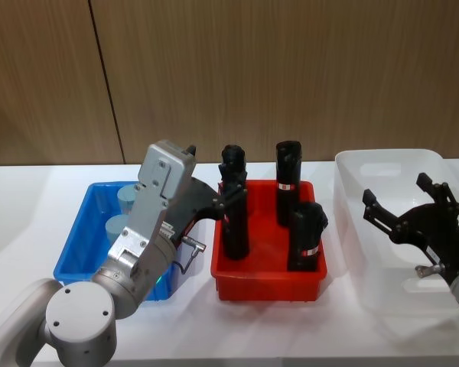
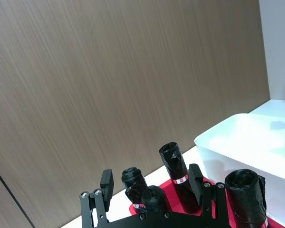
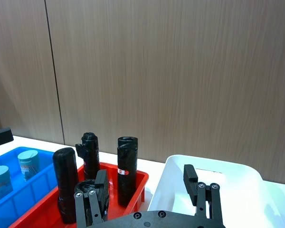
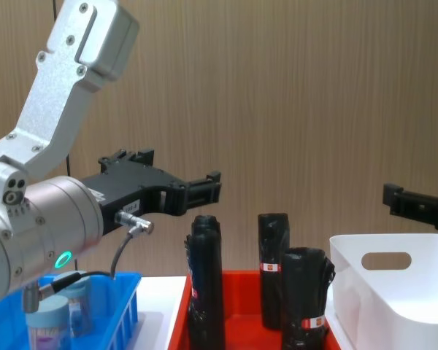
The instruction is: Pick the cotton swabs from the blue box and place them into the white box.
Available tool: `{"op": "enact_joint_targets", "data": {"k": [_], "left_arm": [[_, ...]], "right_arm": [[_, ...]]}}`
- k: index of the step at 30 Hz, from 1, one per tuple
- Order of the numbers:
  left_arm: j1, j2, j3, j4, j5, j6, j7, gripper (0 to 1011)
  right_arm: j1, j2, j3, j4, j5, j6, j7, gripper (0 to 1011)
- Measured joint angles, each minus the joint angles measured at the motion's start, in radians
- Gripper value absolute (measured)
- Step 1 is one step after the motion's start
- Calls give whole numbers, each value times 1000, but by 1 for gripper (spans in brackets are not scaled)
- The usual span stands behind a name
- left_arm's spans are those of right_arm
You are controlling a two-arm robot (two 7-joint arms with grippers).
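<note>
Two cotton swabs jars [image 1: 127, 198] [image 3: 28, 162] with light-blue lids stand in the blue box [image 1: 78, 246] at the left; the chest view shows them low down [image 4: 48, 318]. My left gripper [image 1: 229, 196] hovers open above the gap between the blue box and the red tray, and nothing sits between its fingers [image 2: 106, 186]. The white box [image 1: 382, 157] [image 3: 218, 167] stands at the right. Over it my right gripper [image 1: 404, 200] is held open and empty.
A red tray [image 1: 268, 281] between the two boxes holds four upright black wrapped rolls [image 1: 288, 182] with red labels. The left gripper's tips are close to the nearest roll [image 1: 233, 222]. A wooden wall runs behind the white table.
</note>
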Motion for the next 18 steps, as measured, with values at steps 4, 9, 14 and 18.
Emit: {"op": "enact_joint_targets", "data": {"k": [4,9,14,18], "left_arm": [[0,0,0,0,0,0,0,1004],[0,0,0,0,0,0,0,1004],[0,0,0,0,0,0,0,1004],[0,0,0,0,0,0,0,1004]], "right_arm": [[0,0,0,0,0,0,0,1002],[0,0,0,0,0,0,0,1002],[0,0,0,0,0,0,0,1002],[0,0,0,0,0,0,0,1002]]}}
